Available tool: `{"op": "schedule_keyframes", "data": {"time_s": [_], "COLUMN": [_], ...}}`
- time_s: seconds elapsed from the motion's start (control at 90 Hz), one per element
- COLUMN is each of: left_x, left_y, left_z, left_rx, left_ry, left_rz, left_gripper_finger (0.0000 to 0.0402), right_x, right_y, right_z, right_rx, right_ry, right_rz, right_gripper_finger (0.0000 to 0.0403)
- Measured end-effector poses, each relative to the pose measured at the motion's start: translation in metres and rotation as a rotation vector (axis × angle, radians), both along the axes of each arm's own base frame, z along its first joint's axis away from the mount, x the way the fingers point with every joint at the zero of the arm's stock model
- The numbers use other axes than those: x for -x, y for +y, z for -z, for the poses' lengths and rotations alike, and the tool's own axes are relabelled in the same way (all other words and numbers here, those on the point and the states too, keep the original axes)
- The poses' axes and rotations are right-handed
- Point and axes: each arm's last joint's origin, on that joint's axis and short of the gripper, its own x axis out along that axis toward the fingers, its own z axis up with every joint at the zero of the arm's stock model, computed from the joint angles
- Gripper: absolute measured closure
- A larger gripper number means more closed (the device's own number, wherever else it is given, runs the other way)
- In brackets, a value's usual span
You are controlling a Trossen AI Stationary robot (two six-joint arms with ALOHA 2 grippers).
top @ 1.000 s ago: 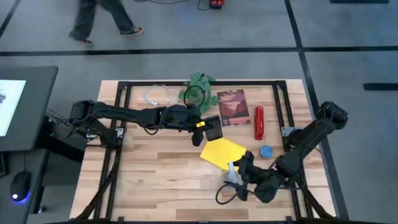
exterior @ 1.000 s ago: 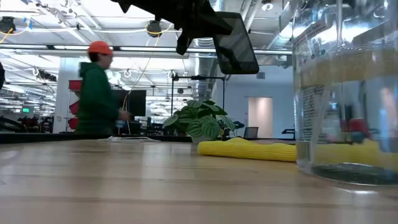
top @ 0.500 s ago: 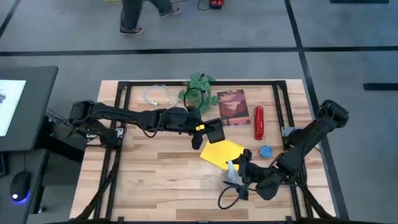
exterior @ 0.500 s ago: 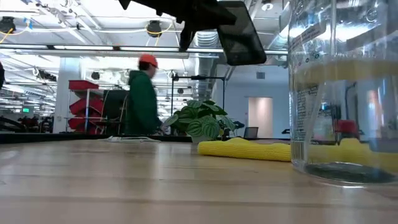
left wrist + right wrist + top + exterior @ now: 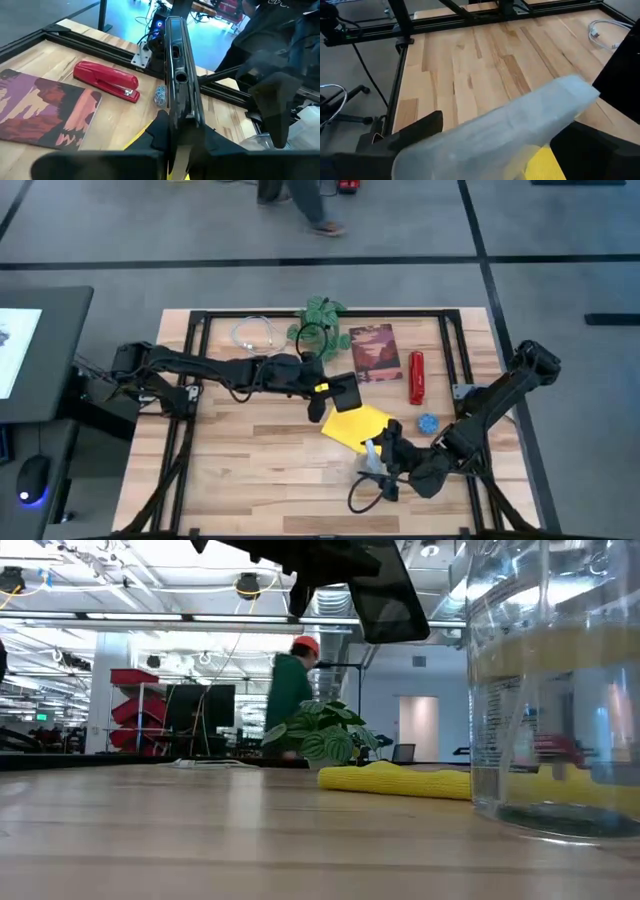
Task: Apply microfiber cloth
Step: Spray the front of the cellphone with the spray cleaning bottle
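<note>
Right gripper [image 5: 378,463]: nearest you, at the table's front right. Its fingers are clamped on a clear plastic bottle [image 5: 490,135], which lies tilted across the right wrist view and looms large at the right of the low view [image 5: 555,690].
Microfiber cloth [image 5: 357,426]: you see it lying on the wood just behind the right gripper, a rumpled yellow square near the middle of the table. In the low view [image 5: 395,779] it sits as a low yellow ridge on the tabletop.
Left gripper [image 5: 322,392]: it hangs just above the cloth's back edge, its fingers pinching a black smartphone [image 5: 181,95] by the sides. The low view shows the phone [image 5: 390,602] raised well clear of the table.
Blue object [image 5: 428,423]: small and round, just right of the cloth.
Red stapler [image 5: 416,377]: farther back, on the right.
Dark red booklet [image 5: 374,352]: beside the stapler, to its left.
Green plant [image 5: 320,320]: at the back edge.
White cable [image 5: 253,333]: coiled left of the plant.
Person [image 5: 292,690]: you can see one walking past beyond the table.
</note>
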Motion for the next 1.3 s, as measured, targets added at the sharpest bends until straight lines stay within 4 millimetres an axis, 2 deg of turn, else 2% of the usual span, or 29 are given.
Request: {"op": "schedule_keyframes", "data": {"time_s": [0.111, 0.389, 0.622, 0.767, 0.867, 1.033, 1.156, 1.3], "left_x": [0.0, 0.0, 0.0, 0.0, 0.001, 0.002, 0.002, 0.002], "left_y": [0.0, 0.0, 0.0, 0.0, 0.0, 0.0, 0.0, -0.001], "left_z": [0.0, 0.0, 0.001, 0.001, 0.003, 0.005, 0.005, 0.005], "left_rx": [0.0, 0.0, -0.003, -0.017, -0.017, -0.017, -0.017, -0.016], "left_ry": [0.0, 0.0, 0.008, 0.013, 0.033, 0.052, 0.057, 0.059], "left_rz": [0.0, 0.0, 0.002, 0.006, 0.006, 0.006, 0.006, 0.008], "left_gripper_finger": [0.0389, 0.0389, 0.0389, 0.0389, 0.0389, 0.0389, 0.0389, 0.0389], "right_x": [0.0, 0.0, 0.001, 0.006, 0.011, 0.018, 0.022, 0.031], "right_y": [0.0, 0.001, 0.001, -0.005, -0.011, -0.013, -0.013, -0.019], "right_z": [0.0, 0.008, 0.009, 0.003, 0.003, 0.003, 0.002, -0.009], "right_rx": [-0.02, -0.047, -0.04, -0.064, -0.052, -0.03, -0.001, 0.072], "right_ry": [0.0, 0.045, 0.055, 0.04, 0.042, 0.047, 0.061, 0.168], "right_rz": [0.011, 0.03, 0.027, 0.078, 0.152, 0.199, 0.193, 0.205], "right_gripper_finger": [0.0101, 0.0197, 0.0202, 0.021, 0.023, 0.0287, 0.0287, 0.0287]}}
